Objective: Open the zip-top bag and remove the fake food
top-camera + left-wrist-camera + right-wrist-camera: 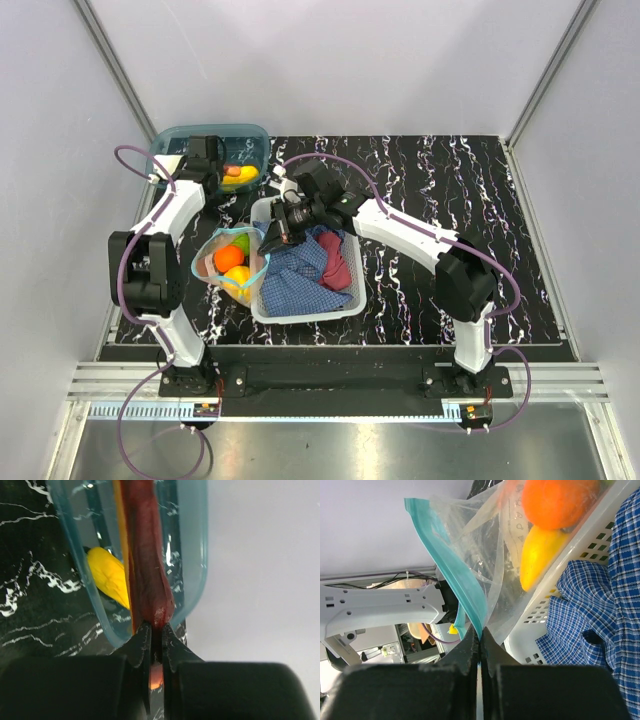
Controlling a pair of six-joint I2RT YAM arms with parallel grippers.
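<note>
The black marbled table (450, 200) has its open stretch to the right of the white basket (310, 314) (that's the landmark here). The teal bin (240, 128) sits behind-left of the basket, close to the table's back-left corner. The zip-top bag (205, 262) leans on the basket's left side with fake food (229, 257) inside. The right wrist view shows the right gripper (480, 637) pressed together on the bag's teal strip. Only the left wrist view shows the left gripper (156, 630) pinching a dark red piece (145, 555) over the bin, near a yellow piece (107, 575).
</note>
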